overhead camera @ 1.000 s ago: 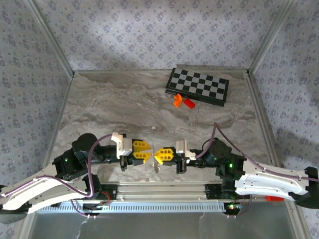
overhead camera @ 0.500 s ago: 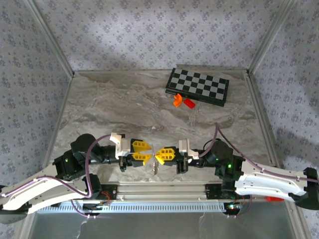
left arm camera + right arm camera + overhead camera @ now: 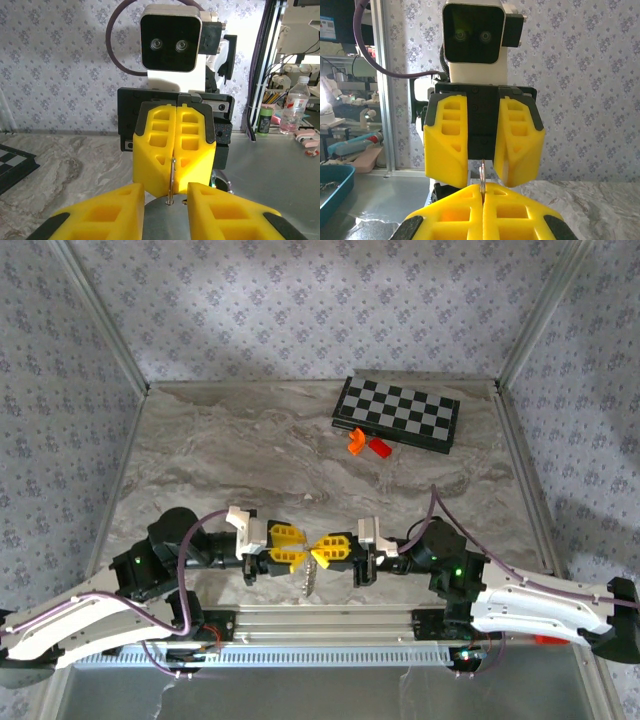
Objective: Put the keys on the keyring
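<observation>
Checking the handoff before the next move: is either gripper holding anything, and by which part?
The right gripper is shut on the keyring, pinching its thin rim at the fingertips. The left gripper is open, gripping nothing.

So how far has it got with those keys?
Done: the right gripper is shut on the keyring, held edge-on. In hand: the left gripper faces it, fingers apart either side of the ring. Left: threading; a metal piece dangles below, too small to tell whether a key is on.
</observation>
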You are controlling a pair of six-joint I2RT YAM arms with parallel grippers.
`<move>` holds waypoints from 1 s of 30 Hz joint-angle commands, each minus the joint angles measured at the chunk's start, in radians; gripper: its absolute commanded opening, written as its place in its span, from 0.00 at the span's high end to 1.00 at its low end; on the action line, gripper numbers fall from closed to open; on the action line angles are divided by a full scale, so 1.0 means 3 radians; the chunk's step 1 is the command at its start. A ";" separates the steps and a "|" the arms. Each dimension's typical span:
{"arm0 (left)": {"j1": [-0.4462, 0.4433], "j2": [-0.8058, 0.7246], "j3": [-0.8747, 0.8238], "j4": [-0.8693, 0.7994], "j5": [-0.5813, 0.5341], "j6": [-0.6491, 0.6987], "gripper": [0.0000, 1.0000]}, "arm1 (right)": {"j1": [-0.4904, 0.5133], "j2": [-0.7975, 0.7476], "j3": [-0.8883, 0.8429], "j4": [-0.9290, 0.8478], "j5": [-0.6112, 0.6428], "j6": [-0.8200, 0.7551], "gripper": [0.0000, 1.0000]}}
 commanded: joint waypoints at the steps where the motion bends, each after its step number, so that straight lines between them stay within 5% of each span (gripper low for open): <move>1: -0.0011 0.0009 0.0095 0.0103 0.0077 0.0011 0.74 | -0.0024 0.0005 0.0024 0.0220 -0.0090 0.0078 1.00; 15: -0.0013 0.0009 0.0095 0.0111 0.0123 0.0001 0.99 | -0.0042 0.0048 0.0000 0.0298 -0.0101 0.0111 1.00; 26: -0.0009 -0.0011 0.0053 0.0120 0.0121 0.0013 1.00 | -0.0051 0.0094 0.0021 0.0165 0.0000 0.0107 1.00; 30: -0.0011 -0.0036 0.0051 0.0055 0.0014 0.0046 1.00 | -0.0060 0.0072 0.0075 -0.0014 0.0097 0.0112 0.75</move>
